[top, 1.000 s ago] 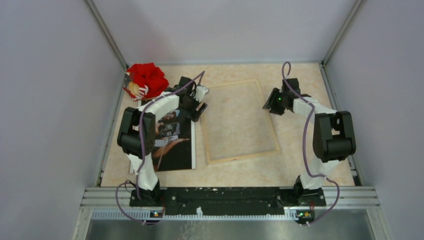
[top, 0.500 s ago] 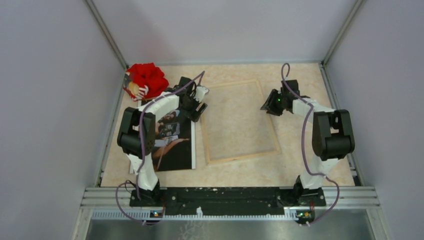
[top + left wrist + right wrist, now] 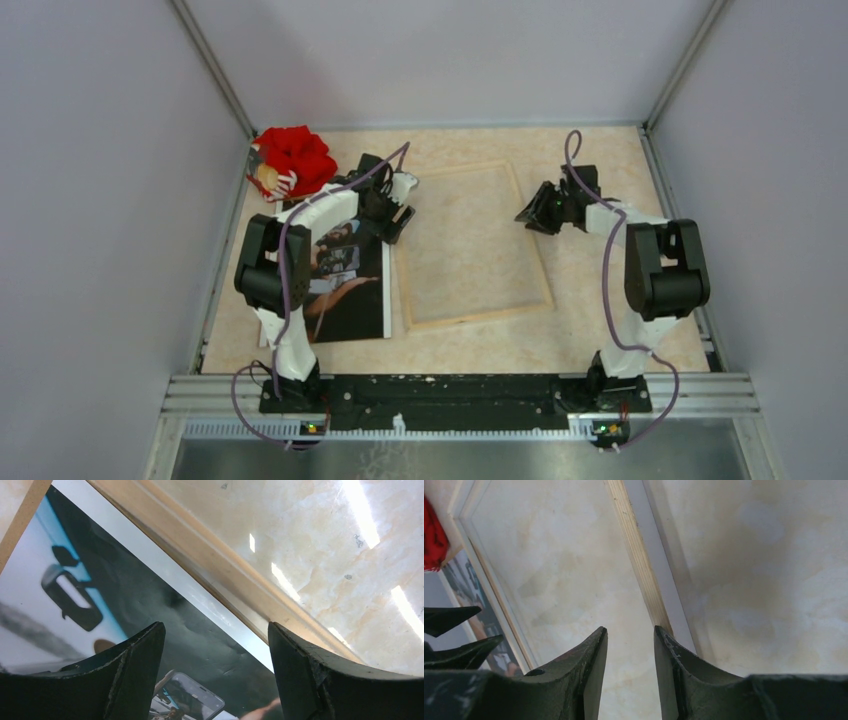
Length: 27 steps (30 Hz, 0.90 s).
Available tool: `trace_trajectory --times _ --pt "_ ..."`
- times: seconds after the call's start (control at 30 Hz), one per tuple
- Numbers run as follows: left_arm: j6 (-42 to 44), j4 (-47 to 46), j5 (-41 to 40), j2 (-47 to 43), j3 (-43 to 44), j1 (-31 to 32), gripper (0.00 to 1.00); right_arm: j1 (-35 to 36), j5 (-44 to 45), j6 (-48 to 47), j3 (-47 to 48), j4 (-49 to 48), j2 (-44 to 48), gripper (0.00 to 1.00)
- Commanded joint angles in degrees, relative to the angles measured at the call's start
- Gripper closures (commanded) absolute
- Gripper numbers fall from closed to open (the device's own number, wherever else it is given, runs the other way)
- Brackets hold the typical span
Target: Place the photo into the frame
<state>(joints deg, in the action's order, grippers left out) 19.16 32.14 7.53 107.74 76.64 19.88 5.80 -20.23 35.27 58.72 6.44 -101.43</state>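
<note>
The frame (image 3: 480, 312) lies flat mid-table with its light-wood back up. The photo (image 3: 352, 292), dark with a white border, lies face up just left of it, partly under my left arm. My left gripper (image 3: 397, 215) hovers open over the photo's far right corner. In the left wrist view the left gripper (image 3: 216, 626) has only the photo (image 3: 150, 605) between its fingers, and the frame's rail (image 3: 225, 565) runs beside the border. My right gripper (image 3: 527, 212) sits at the frame's right rail. The right gripper (image 3: 630, 628) is narrowly open, one finger against the rail (image 3: 639, 555).
A red plush toy (image 3: 293, 160) lies at the back left corner, close behind the left gripper. A brown board edge (image 3: 22, 522) shows past the photo's far side. Grey walls close in the table on three sides. The arm bases stand at the near edge.
My right gripper has moved left against the frame's right rail, and the frame has slid and turned slightly left, closer to the photo. The right jaws narrowed a little. The left arm stayed still.
</note>
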Motion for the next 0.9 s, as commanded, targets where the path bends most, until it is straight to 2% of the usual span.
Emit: trace_trajectory --times 0.0,0.4,0.47,0.6,0.67,0.87 --pt "-0.79 -1.03 1.22 0.21 -0.41 0.24 0.18 0.03 -6.11 3.18 -1.06 -2.31 0.99 0.6" --pt "-0.7 -1.0 1.45 0.3 -0.29 0.25 0.19 -0.35 -13.39 9.5 -2.36 -6.08 8.41 0.62" --pt "-0.63 -0.87 1.1 0.2 -0.19 0.25 0.19 -0.64 -11.48 8.23 -2.27 -4.73 9.13 0.62" --pt "-0.35 -0.77 0.82 0.16 -0.18 0.16 0.19 -0.63 -0.28 0.6 0.88 5.68 8.52 0.61" --pt "-0.26 -0.69 0.8 0.11 -0.14 0.16 0.19 -0.63 4.02 -1.67 0.73 8.19 8.22 0.58" --pt "-0.49 -0.63 0.91 0.69 0.16 0.16 0.19 0.26 8.18 -4.63 -1.8 8.88 6.81 0.57"
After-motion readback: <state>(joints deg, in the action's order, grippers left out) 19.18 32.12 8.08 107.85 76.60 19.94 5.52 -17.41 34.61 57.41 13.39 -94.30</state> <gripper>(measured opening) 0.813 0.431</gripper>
